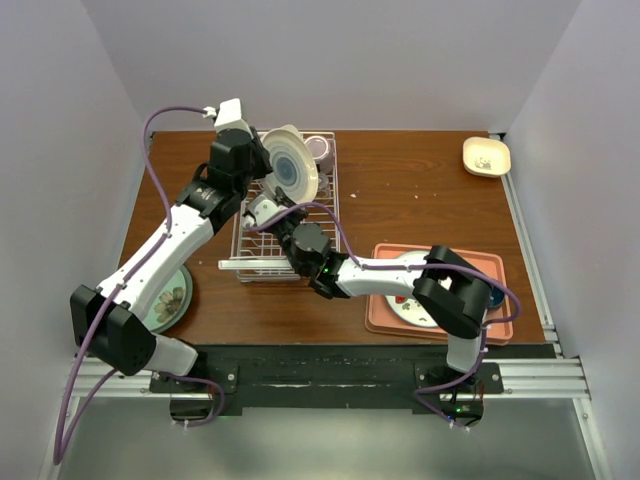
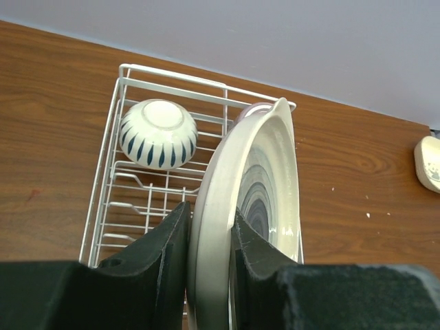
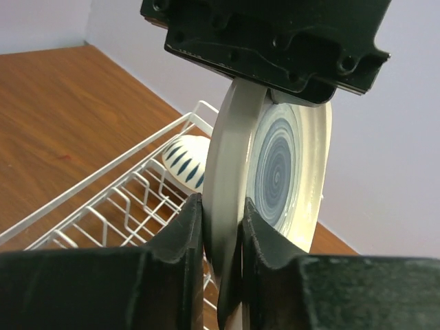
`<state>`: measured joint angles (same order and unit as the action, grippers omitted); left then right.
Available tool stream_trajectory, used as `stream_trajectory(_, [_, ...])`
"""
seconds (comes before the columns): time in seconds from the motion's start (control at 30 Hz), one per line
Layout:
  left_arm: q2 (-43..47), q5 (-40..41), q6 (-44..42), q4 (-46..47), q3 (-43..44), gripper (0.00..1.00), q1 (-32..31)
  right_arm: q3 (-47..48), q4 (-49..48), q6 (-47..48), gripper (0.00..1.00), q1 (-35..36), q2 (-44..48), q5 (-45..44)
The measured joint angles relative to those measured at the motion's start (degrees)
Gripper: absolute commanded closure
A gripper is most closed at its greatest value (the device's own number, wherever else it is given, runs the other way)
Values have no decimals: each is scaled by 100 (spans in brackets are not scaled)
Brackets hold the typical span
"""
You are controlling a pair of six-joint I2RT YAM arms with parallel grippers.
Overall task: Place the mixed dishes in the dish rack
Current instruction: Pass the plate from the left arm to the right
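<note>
A cream plate with a blue-ringed centre [image 1: 292, 166] stands on edge above the white wire dish rack [image 1: 322, 205]. My left gripper [image 1: 262, 160] is shut on its upper rim, and my right gripper [image 1: 268, 212] is shut on its lower rim. In the left wrist view the plate's [image 2: 265, 179] rim fills the gap of the left gripper [image 2: 210, 220]. The right wrist view shows the right gripper [image 3: 221, 213] pinching the plate [image 3: 282, 165] the same way. A white bowl with blue marks [image 2: 158, 134] lies upside down at the rack's far end. A purple cup [image 1: 320, 150] sits in the far corner.
A salmon-pink tray [image 1: 495, 265] at the right holds a patterned plate [image 1: 410, 302] under the right arm. A pale green plate [image 1: 170, 300] lies at the front left beneath the left arm. A small cream square dish [image 1: 487, 156] sits at the far right corner.
</note>
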<state>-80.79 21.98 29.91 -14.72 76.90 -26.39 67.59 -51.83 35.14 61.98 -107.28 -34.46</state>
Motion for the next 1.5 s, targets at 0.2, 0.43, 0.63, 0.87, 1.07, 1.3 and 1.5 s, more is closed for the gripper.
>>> stream_trajectory(0.2, [2,-74,-4,68,0,92,2,-2,-94,94,100,4,0,-105])
stream_trajectory(0.43, [4,-125,105,146,2,33,-13,-133,-28,-184,100,-2,184,-55])
stream_trajectory(0.63, [184,-131,243,640,162,9,28,-308,352,-732,100,-50,522,-26])
stream_trajectory(0.87, [256,-256,203,780,337,3,136,-339,787,-1064,100,-199,861,302])
stream_trajectory(1.07, [433,-481,96,686,317,2,337,-234,1775,-1722,100,-835,1209,1473])
stream_trajectory(1.3, [1513,-531,2,730,-551,1,573,1047,3799,-2225,100,-2085,1217,3469])
stream_trajectory(1.5, [2006,-470,-103,586,-1078,0,706,2393,4673,-2315,100,-2656,942,5073])
